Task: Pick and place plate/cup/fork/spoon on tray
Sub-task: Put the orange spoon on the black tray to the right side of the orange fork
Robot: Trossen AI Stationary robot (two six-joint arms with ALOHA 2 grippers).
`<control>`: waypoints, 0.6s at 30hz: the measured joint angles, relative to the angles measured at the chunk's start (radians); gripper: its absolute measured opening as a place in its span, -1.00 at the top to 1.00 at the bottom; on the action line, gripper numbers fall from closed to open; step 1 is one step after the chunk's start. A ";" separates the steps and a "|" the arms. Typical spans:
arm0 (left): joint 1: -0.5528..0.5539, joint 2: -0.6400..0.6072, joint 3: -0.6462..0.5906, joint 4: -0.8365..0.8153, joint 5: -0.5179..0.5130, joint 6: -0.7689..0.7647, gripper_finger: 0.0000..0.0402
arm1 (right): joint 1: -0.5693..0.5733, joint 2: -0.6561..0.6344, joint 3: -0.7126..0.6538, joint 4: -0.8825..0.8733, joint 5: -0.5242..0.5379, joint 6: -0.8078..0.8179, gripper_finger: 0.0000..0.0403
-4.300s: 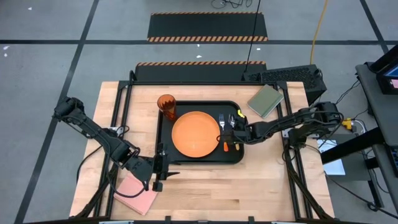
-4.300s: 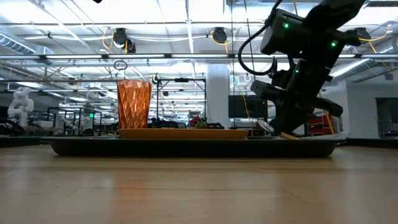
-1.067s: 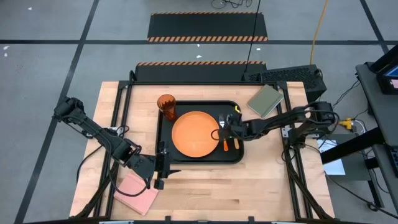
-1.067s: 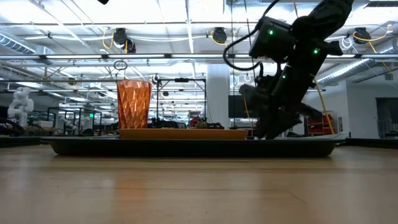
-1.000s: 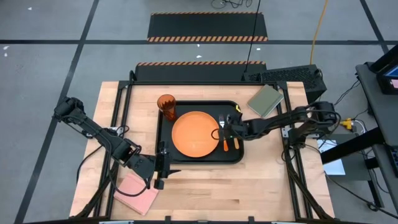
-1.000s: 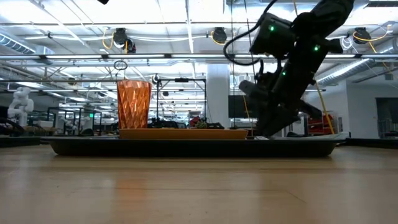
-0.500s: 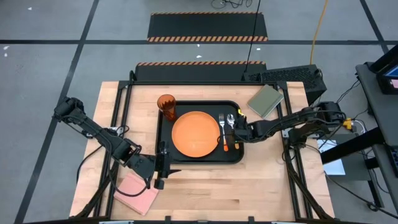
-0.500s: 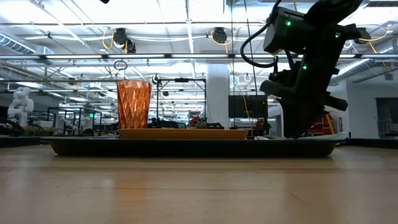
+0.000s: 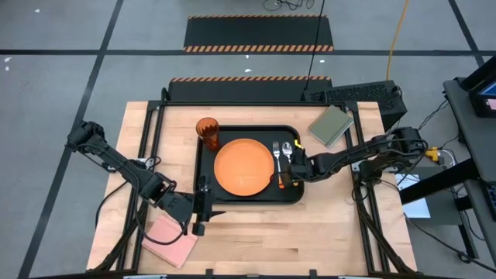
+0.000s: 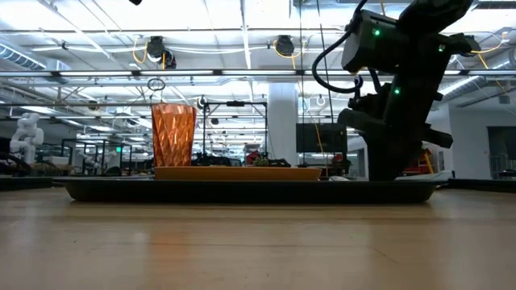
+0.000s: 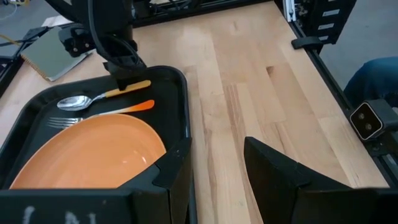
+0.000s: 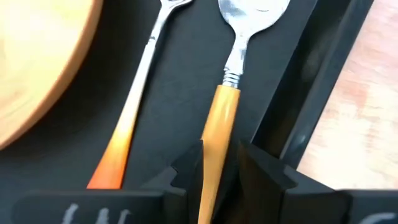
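Observation:
The black tray (image 9: 232,198) holds the orange plate (image 9: 243,167), the orange-brown cup (image 9: 207,132) upright at its far left corner, the fork (image 9: 277,155) and the spoon (image 9: 287,149). Fork and spoon lie side by side right of the plate, metal ends toward the far edge. My right gripper (image 9: 294,172) stands over the spoon's handle at the tray's right side, part open. My left gripper (image 9: 203,206) is open and empty at the tray's near left corner. My right gripper has the spoon's orange handle (image 12: 216,134) between its two fingers (image 12: 189,168), toward the handle's free end. The fingers come from above, slanting in from the table's right, and stand on either side of the handle. The spoon lies flat on the tray floor, its bowl (image 12: 254,15) toward the far edge.
A pink flat block (image 9: 172,239) lies near the left gripper at the table's near left. An olive-green flat block (image 9: 331,125) lies at the far right. The tray's raised right rim (image 12: 311,93) runs right beside the spoon. Bare wood lies along the near edge.
My right gripper has gone slightly toward the table's near edge and has turned from slanting to nearly upright. The spoon lies on the tray floor right of the fork, its bowl in plain view.

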 joint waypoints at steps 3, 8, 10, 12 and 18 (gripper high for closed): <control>0.000 0.000 0.000 0.000 0.000 0.000 0.26 | 0.002 0.000 0.000 0.013 -0.001 0.000 0.55; 0.000 0.000 0.000 0.000 0.000 0.001 0.26 | 0.003 0.003 0.000 0.014 0.000 0.000 0.55; 0.000 0.000 0.000 0.000 0.000 0.001 0.26 | 0.007 0.003 0.000 0.015 0.000 0.003 0.55; 0.000 0.000 0.000 0.000 0.000 0.001 0.26 | 0.011 0.003 0.000 0.019 0.000 0.004 0.55; 0.000 0.000 0.000 0.000 0.000 0.002 0.26 | 0.026 0.003 0.000 0.021 0.003 0.015 0.55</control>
